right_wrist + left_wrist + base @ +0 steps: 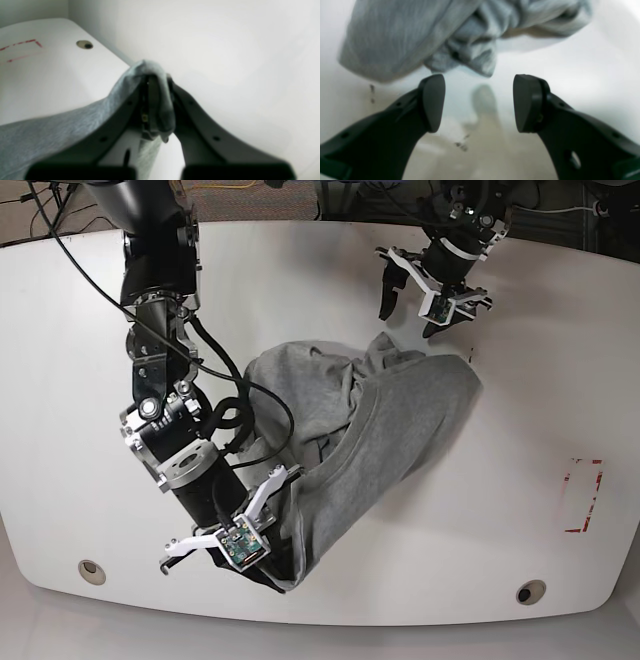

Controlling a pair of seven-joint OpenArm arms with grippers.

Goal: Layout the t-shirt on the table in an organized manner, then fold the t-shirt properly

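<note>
Fingers on the left gripper [479, 102] are spread wide with nothing between them, just bare white table [80, 380] showing through the gap. It hangs right off the edge of the t-shirt [390, 430], which bunches up at about 12 o'clock from the tips in the left wrist view. Can't tell if it's touching the cloth, looks like a small gap.

Right gripper [156, 105] is the opposite story: clamped tight on a fold of the grey fabric, which drapes over the tips and trails off toward 8 o'clock in the right wrist view.

From the base camera, the shirt sits crumpled around the middle of the table, stretched diagonally from roughly 1 o'clock down to 7 o'clock, where the right arm [165, 380] pinches it near the front edge. Pretty wrinkled, not laid flat at all.

Red rectangle mark [583, 495] is off at 4 o'clock, well apart from the shirt. Two grommet holes [530, 592] sit near the front edge, at 5 and 7 o'clock.
</note>
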